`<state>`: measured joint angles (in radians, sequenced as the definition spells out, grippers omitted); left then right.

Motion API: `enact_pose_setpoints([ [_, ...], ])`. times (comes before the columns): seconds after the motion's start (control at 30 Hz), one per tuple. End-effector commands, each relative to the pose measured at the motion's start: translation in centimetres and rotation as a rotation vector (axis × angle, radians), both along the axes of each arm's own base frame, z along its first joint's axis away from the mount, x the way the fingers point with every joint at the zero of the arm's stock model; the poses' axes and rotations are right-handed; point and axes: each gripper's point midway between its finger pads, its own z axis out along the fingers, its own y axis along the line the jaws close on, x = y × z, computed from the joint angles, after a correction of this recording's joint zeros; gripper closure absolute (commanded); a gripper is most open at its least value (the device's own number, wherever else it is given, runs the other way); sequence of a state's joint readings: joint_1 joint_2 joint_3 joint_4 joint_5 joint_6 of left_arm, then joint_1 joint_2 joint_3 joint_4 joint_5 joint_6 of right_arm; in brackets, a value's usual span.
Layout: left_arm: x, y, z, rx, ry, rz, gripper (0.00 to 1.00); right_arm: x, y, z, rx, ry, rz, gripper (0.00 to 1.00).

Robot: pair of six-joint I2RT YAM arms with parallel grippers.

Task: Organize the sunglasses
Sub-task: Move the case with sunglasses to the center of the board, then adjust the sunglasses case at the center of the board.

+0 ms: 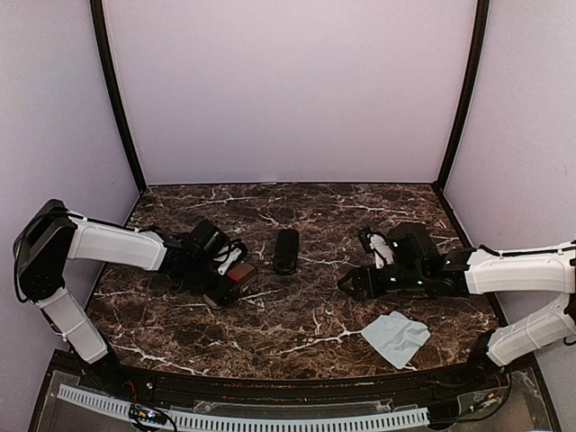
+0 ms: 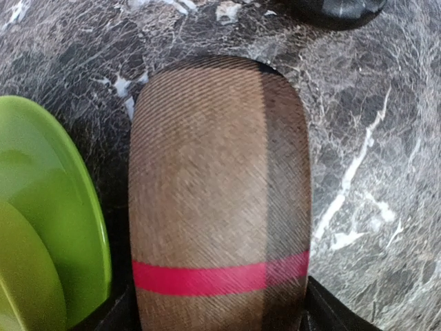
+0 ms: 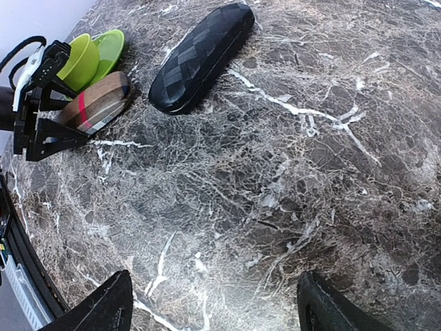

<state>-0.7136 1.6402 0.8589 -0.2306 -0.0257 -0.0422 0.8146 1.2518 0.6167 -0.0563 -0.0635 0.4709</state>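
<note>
**Progress.** Early stage, by judgement. No sunglasses plainly visible in any view. Possibly shut inside the cases, or possibly the thin dark loops point(image 1: 369, 239) beside the right wrist, too small to separate from cabling. Nothing confirmable as stowed. Sorting of glasses, cases and cloth apparently all left to do.

**Tools and objects.**
- Left tool point(image 1: 227, 277) astride one end of the brown striped case point(image 2: 220, 186), fingers point(image 2: 324, 318) close against both flanks. Opening to release it.
- Green rounded shell point(image 2: 48, 221) just beside that case, identity unclear.
- Black faceted case point(image 3: 200, 58) closed, lying alone near mid-counter, apart from both tools.
- Right tool point(image 3: 213, 303) low over bare stone, spread wide, grasping nothing.
- Light blue cloth point(image 1: 396, 337) lying rumpled near the front edge, beside the right arm.

**Setting.** Counter point(image 3: 310, 172) of dark brown marble pattern with white veining, glossy and level. Plain pale lilac walls point(image 1: 288, 90) on three sides, black posts point(image 1: 117, 99) in the rear corners, even lighting.
</note>
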Motion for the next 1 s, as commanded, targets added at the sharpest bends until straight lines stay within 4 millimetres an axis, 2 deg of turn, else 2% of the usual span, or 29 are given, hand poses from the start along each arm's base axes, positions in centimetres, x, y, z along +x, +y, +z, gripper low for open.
enact_pose_setpoints([
  [0.0, 0.5, -0.6, 2.3, -0.052, -0.036, 0.009, 0.20, 1.0, 0.2, 1.8, 0.030, -0.039, -0.014, 0.17],
  [0.13, 1.4, -0.9, 4.8, -0.096, -0.103, 0.028, 0.16, 1.2, 0.4, 1.9, 0.044, -0.035, -0.010, 0.17],
  [0.23, 2.3, -1.2, 6.7, -0.139, -0.162, 0.052, 0.02, 1.4, 0.4, 1.8, 0.036, -0.032, -0.015, 0.17],
  [0.4, 4.2, -2.9, 8.2, -0.148, -0.160, 0.084, 0.01, 1.8, 0.6, 2.0, 0.036, -0.035, -0.019, 0.17],
  [0.53, 5.3, -6.1, 8.2, -0.172, -0.133, 0.053, 0.01, 1.9, 0.7, 1.9, 0.032, -0.032, -0.022, 0.17],
  [0.6, 6.1, -7.4, 7.3, -0.166, -0.108, 0.077, 0.01, 1.9, 0.7, 2.1, 0.040, -0.032, -0.024, 0.17],
  [0.67, 7.2, -9.0, 7.2, -0.191, -0.100, 0.098, 0.01, 1.8, 0.7, 2.0, 0.045, -0.029, -0.026, 0.17],
  [0.83, 9.2, -11.2, 5.9, -0.212, -0.110, 0.152, 0.01, 1.6, 0.6, 2.2, 0.063, -0.028, -0.028, 0.17],
  [0.97, 9.9, -12.6, 4.7, -0.237, -0.097, 0.163, 0.01, 1.5, 0.6, 2.2, 0.070, -0.031, -0.027, 0.17],
])
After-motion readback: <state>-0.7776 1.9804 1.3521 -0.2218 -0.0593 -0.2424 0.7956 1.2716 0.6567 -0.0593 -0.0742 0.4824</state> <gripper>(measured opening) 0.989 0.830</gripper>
